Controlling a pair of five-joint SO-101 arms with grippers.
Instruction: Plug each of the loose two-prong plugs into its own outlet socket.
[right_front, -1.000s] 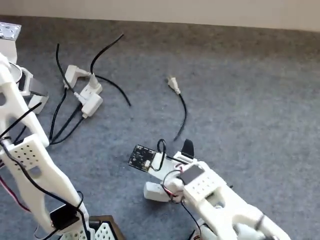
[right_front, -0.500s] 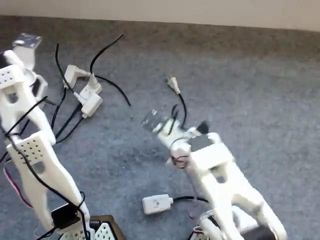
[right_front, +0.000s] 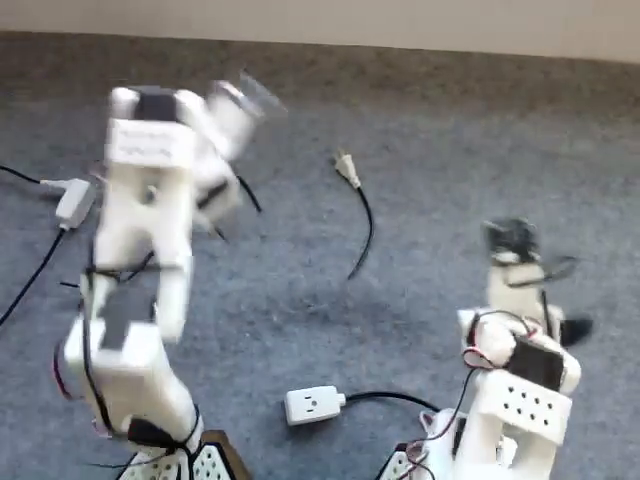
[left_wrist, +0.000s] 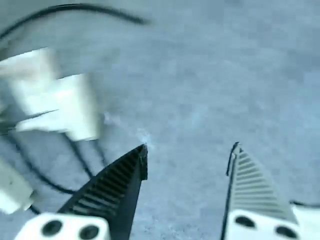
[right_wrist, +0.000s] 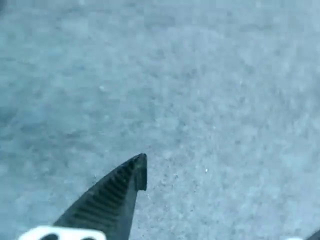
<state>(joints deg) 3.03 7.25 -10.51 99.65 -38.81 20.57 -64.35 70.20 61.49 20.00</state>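
A loose two-prong plug (right_front: 347, 167) on a short black cord lies on the grey carpet at centre back. One white outlet socket (right_front: 312, 404) rests near the front edge, and another white socket (right_front: 75, 201) lies at the far left. My left gripper (right_front: 243, 100) hovers at the back left, blurred. In the left wrist view that gripper (left_wrist: 189, 152) is open and empty, with white socket blocks (left_wrist: 55, 102) and black cords off to one side of it. My right gripper (right_front: 512, 238) is raised at the right, well apart from the plug. One black finger (right_wrist: 127, 185) shows over bare carpet; the jaws stand wide apart.
Black cords (right_front: 30, 270) trail across the carpet at the left. The white left arm (right_front: 140, 230) covers much of the back-left area. A pale wall edge (right_front: 400, 25) runs along the back. Bare carpet lies between the plug and the front socket.
My right arm reached toward the plug, then pulled back to the right, uncovering the front socket. My left arm swung up and rightward over the socket cluster. A white socket at the far left is now uncovered.
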